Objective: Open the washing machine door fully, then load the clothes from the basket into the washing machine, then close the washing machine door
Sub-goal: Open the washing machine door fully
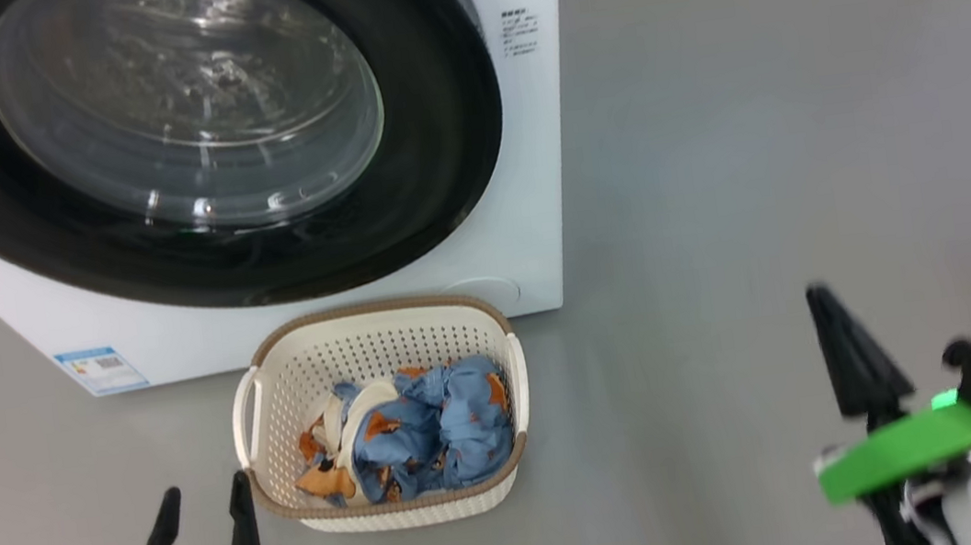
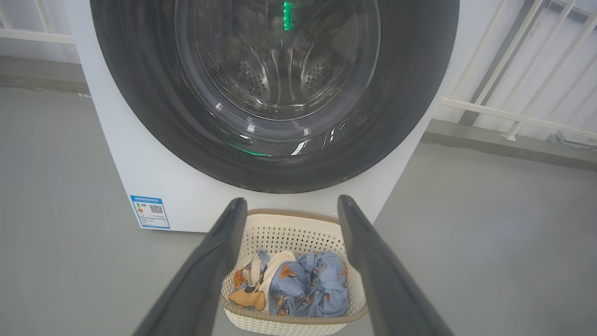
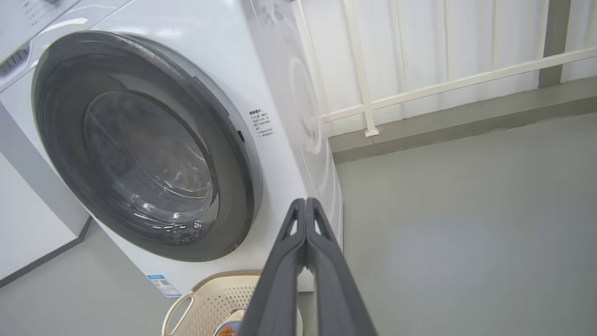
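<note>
The white washing machine (image 1: 528,239) stands ahead, its round black-rimmed door (image 1: 434,158) closed against the front, glass window (image 1: 186,96) bulging at the centre. On the floor right before it sits the cream basket (image 1: 277,381) holding light-blue clothes (image 1: 440,426) with orange and cream prints. My left gripper (image 1: 204,506) is open at the lower left, just left of the basket, nothing between its fingers; the left wrist view frames the basket (image 2: 289,235) and clothes (image 2: 308,284) between them. My right gripper (image 1: 823,305) hangs at the lower right, well clear of the basket, fingers pressed together and shut (image 3: 305,203).
Grey floor (image 1: 756,137) spreads wide to the right of the machine. A white railing (image 3: 419,88) and a pale wall stand behind and to the right. A blue label sticker (image 1: 101,369) marks the machine's lower left front.
</note>
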{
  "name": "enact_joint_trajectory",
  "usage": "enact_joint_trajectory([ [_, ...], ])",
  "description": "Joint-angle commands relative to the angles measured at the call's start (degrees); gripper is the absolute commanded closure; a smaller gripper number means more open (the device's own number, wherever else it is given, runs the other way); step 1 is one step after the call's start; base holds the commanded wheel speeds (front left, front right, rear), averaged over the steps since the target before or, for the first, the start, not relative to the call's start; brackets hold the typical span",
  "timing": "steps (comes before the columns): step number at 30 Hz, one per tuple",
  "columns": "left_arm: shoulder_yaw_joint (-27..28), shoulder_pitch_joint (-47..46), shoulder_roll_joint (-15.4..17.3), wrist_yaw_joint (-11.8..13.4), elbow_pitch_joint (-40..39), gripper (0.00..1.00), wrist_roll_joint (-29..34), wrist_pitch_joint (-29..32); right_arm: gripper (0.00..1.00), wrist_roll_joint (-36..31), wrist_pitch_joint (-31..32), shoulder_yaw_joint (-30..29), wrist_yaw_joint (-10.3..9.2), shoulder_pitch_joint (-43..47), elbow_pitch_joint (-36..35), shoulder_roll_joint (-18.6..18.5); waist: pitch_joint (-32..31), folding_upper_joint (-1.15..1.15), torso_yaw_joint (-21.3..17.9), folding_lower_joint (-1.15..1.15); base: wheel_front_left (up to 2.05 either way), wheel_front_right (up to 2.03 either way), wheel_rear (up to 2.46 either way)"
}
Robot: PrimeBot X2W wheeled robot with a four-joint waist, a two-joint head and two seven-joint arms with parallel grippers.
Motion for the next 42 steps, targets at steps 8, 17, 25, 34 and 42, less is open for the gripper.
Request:
enact_joint_trajectory([
  [8,0.87,-5.47,0.15,-0.10,-1.66,0.00,-1.25,-0.78,1.00,6.23,-0.69,-0.22,0.09,-14.33,-1.49,0.15,4.57,0.00,3.19,0.00,0.00,0.00,0.00],
  [17,-1.44,-8.47,-0.61,-0.10,-1.33,0.00,-2.14,-0.78,1.00,10.97,-0.69,-0.51,0.09,-25.69,2.08,-3.12,7.93,0.00,7.21,0.00,0.00,0.00,0.00],
  [25,-3.19,-10.75,-1.03,-0.10,-1.18,0.00,-2.89,-0.78,1.00,15.88,-0.69,2.15,0.09,-35.36,5.92,-6.43,10.93,0.00,10.62,0.00,0.00,0.00,0.00],
  [34,-5.58,-12.24,-1.32,-0.10,-1.20,0.00,-4.20,-0.78,1.00,34.92,0.54,12.79,0.09,-43.82,11.69,-12.99,13.46,0.00,14.17,0.00,0.00,0.00,0.00],
  [42,-6.74,-13.34,-1.47,-0.10,-1.36,0.00,-5.01,-0.78,1.00,50.67,8.15,18.62,0.09,-49.07,12.93,-17.58,15.94,0.00,15.75,0.00,0.00,0.00,0.00],
])
